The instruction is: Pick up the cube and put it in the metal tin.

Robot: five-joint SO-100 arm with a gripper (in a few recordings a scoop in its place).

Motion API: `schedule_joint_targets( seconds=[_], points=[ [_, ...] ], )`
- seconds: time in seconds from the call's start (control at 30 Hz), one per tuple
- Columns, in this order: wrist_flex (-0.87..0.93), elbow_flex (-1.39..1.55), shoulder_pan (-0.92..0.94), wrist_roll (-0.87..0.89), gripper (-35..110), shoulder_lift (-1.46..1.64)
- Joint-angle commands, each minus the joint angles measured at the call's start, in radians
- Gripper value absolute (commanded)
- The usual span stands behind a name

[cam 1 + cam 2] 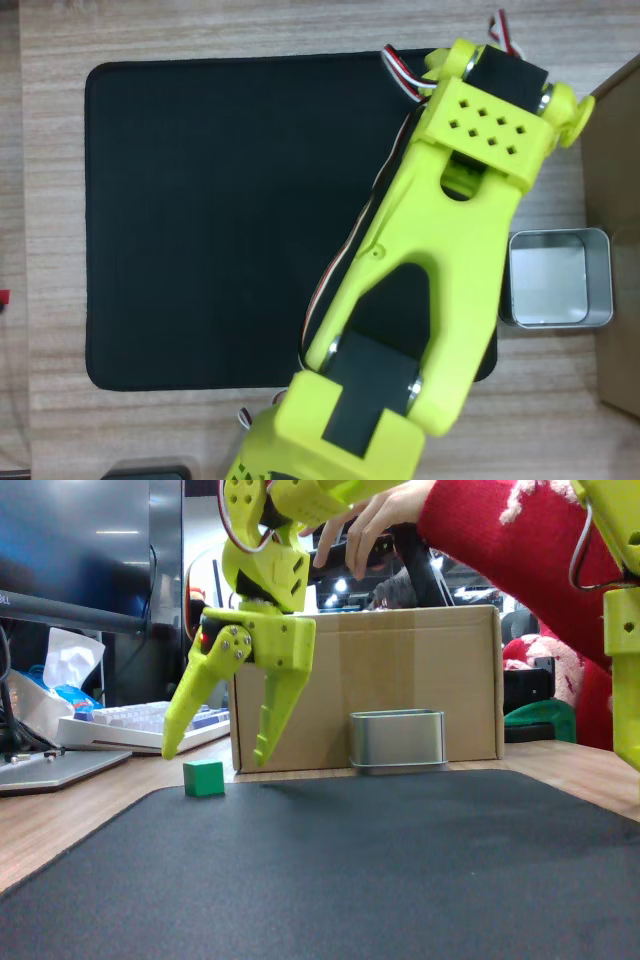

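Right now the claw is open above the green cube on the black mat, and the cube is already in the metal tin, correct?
Not quite. The claw is open above the cube, but the cube sits on the black mat, apart from the metal tin, as the fixed view shows. The overhead view shows the tin's inside bare.

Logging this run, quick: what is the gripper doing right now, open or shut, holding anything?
Gripper: open, fingers spread wide, holding nothing; it hangs above the green cube, which sits on the mat.
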Motion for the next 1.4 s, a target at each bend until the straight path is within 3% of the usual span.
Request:
schedule_joint_targets(
  seconds=[0.0, 0.2, 0.5, 0.67, 0.8, 0.97, 1.2, 1.37],
  points=[
    [0.011, -0.025, -0.012, -0.015, 36, -0.014],
    [0.009, -0.064, -0.025, 0.011, 27, -0.066],
    [-0.005, -0.084, -0.006, 0.06, 1, -0.083],
    [-0.032, 0.04, -0.02, 0.202, 0, 0.114],
    [-0.238, 0.29, 0.025, 0.327, 0, 0.396],
    [-0.339, 0.482, 0.058, 0.348, 0, 0.65],
    [-0.442, 0.71, 0.137, 0.236, 0, 0.973],
    [-0.462, 0.92, 0.201, -0.014, 0, 1.16]
  ],
)
